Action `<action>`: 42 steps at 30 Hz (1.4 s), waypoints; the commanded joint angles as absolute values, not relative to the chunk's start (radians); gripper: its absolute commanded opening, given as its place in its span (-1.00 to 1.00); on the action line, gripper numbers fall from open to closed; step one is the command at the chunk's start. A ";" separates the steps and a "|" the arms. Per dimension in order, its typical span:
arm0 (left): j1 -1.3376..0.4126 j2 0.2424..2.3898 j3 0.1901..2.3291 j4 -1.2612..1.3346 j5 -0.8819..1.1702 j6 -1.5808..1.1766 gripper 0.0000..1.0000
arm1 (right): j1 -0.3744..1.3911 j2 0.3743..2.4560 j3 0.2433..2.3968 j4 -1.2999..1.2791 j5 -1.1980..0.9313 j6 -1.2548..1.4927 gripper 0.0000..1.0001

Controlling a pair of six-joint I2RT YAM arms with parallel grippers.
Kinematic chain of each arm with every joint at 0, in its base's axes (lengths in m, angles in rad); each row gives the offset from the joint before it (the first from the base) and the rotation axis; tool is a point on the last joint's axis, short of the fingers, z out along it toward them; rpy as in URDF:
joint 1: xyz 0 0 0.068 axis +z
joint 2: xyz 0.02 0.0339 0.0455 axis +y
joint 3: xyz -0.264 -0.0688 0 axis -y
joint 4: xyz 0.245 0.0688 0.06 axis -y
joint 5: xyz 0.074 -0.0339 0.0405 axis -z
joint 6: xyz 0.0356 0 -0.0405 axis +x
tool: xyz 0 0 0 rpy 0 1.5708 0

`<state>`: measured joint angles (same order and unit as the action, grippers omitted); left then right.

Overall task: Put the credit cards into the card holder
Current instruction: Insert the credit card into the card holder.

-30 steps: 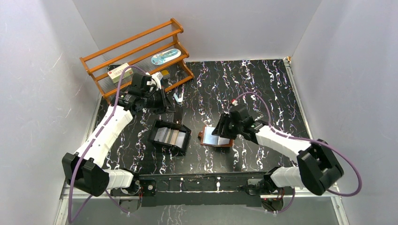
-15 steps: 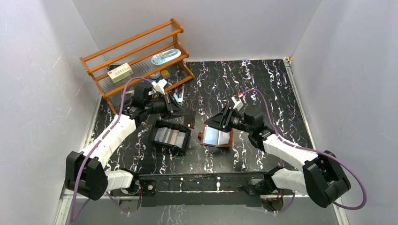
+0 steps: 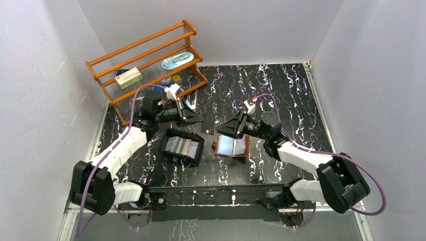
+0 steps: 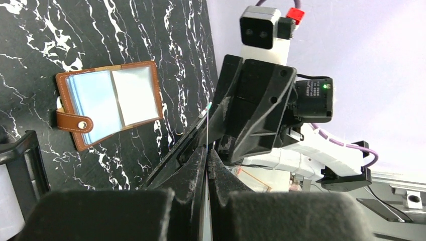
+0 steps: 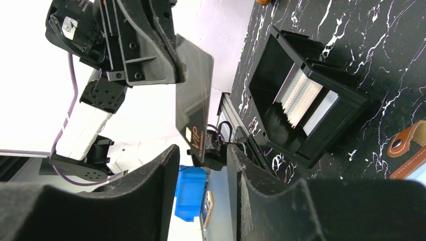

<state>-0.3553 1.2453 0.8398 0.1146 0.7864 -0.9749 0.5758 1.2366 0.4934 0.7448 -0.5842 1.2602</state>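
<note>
A thin black card with a gold chip and "VIP" lettering [image 5: 193,100] is up in the air between the two arms, above the black marbled bench [image 3: 281,90]. The left claw [image 4: 206,153] is fully closed on one end of it; its wrist view shows the card edge-on, pinched between the fingers. The right claw [image 5: 202,153] faces it with the jaws standing apart and the card's chip end between them. A gap shows on either side, so it has hold of nothing yet. This looks like a hand-over from left to right, caught before the right side has closed.

The small brown leather folding card holder [image 4: 108,103] lies flat and open on the bench, just below and beside the right claw, with its snap strap out to one side and its pale pockets facing up. Whether any pocket already holds a card I cannot tell, because the pockets read as plain light panels.

The shallow black rectangular tray [image 5: 346,95] sits just beside the holder on the left arm's side, with several silver-grey and white cards [image 5: 301,93] lying in it.

By my reckoning the task is at an early or middle stage. The black card has to be taken over and slid into a pocket, and the cards in the tray are all waiting their turn
</note>
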 commanded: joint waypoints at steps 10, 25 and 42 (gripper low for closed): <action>-0.358 1.235 0.801 0.240 0.866 -1.043 -1.00 | 0.586 1.292 0.551 0.851 -0.603 1.294 -0.31; -0.359 1.231 0.748 0.300 0.873 -1.093 -1.00 | 0.592 1.326 0.579 0.897 -0.604 1.340 -0.54; -0.374 1.214 0.867 -0.102 0.677 -0.830 -0.21 | 0.553 1.160 0.586 0.200 -0.449 0.981 -1.00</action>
